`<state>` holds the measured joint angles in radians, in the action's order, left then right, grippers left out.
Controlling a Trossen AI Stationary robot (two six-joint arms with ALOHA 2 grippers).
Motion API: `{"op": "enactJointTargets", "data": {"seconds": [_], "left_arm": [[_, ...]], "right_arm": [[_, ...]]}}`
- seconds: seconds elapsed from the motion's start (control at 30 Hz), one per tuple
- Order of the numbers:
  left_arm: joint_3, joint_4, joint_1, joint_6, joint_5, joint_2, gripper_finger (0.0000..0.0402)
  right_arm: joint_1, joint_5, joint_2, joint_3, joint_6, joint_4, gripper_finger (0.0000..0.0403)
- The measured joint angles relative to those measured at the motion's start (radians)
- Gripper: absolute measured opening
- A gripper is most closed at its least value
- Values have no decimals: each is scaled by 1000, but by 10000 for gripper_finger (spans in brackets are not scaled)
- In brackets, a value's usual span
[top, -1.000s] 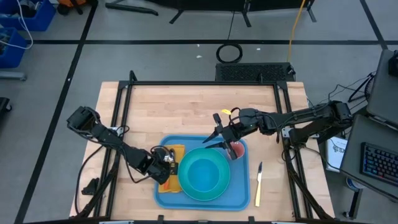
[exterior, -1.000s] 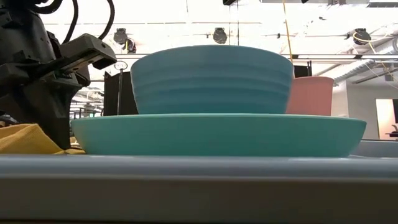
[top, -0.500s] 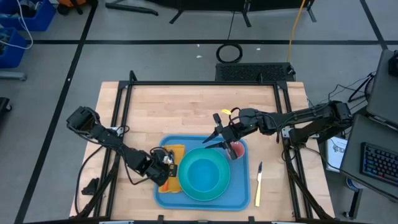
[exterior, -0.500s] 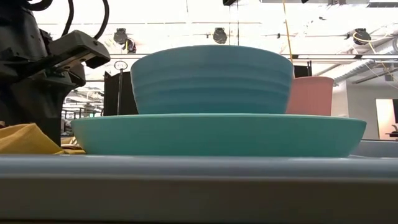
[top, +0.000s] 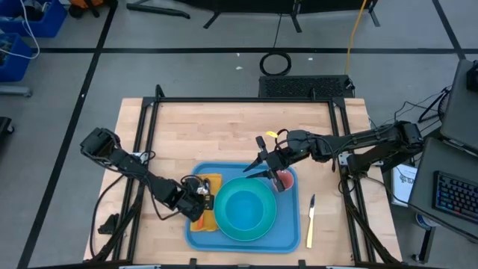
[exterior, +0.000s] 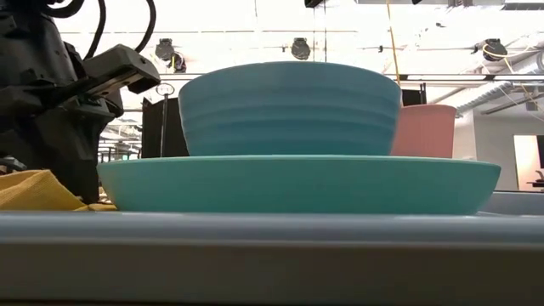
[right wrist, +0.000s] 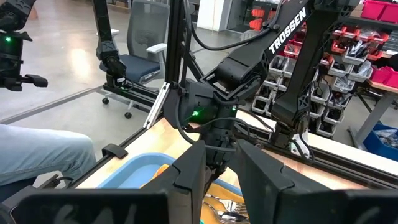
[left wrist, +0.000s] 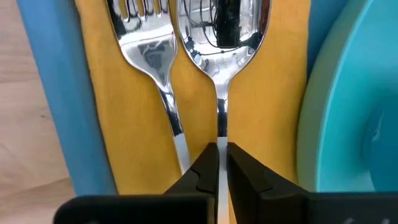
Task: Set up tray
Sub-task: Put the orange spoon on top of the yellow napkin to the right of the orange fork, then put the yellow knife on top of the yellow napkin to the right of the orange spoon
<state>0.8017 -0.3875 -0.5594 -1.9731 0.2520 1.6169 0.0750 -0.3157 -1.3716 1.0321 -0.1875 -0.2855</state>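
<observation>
The blue tray (top: pixel 196 237) lies at the table's near middle. On it a turquoise plate (exterior: pixel 297 183) carries a blue bowl (exterior: pixel 289 110). A pink cup (top: pixel 284 179) stands at the tray's far right corner. On the tray's left strip a yellow napkin (left wrist: pixel 112 124) bears a fork (left wrist: pixel 149 56) and a spoon (left wrist: pixel 224 37), side by side. My left gripper (left wrist: pixel 222 152) is down on the napkin, shut on the spoon. My right gripper (top: pixel 263 158) hovers open above the tray's far edge, beside the cup, holding nothing. My left gripper pinches the spoon's handle (left wrist: pixel 221 134) between its two fingertips, a short way behind the spoon's bowl. The fingers slant steeply down from above, one on each side of the handle. The spoon lies flat on the napkin, at a slight angle to the fork.
A knife (top: pixel 311 223) lies on the bare wood just right of the tray. Black frame rails (top: pixel 246 99) run along the table's far, left and right sides. Open wood (top: pixel 224 131) spreads beyond the tray toward the far edge.
</observation>
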Motion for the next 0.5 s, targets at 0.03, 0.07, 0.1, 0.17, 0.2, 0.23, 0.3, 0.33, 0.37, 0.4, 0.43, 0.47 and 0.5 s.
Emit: {"op": "enactJointTargets", "data": {"seconds": [0.03,0.07,0.1,0.17,0.2,0.23,0.3,0.33,0.37,0.4,0.43,0.47,0.5], "left_arm": [[0,1,0,-2,0,0,16],[0,2,0,-7,5,0,14],[0,2,-1,-16,14,0,14],[0,3,0,-28,32,0,21],[0,8,0,-29,35,0,28],[0,16,0,-30,38,0,36],[0,42,0,-23,47,0,54],[0,52,0,-14,49,0,61],[0,55,0,-11,48,0,67],[0,52,0,-11,46,0,72],[0,47,0,-11,43,0,75],[0,46,0,-13,43,0,78],[0,49,0,-18,45,0,79]], "right_arm": [[0,0,0,0,0,0,79],[0,0,0,0,0,0,79],[0,0,0,0,0,0,79],[0,0,0,0,0,0,79],[0,0,0,0,0,0,79],[0,0,0,0,0,0,79],[0,0,0,0,0,0,79],[0,0,0,0,0,0,79],[0,0,0,0,0,0,79],[0,0,0,0,0,0,79],[0,0,0,0,0,0,79],[0,0,0,0,0,0,79],[0,0,0,0,0,0,79]]}}
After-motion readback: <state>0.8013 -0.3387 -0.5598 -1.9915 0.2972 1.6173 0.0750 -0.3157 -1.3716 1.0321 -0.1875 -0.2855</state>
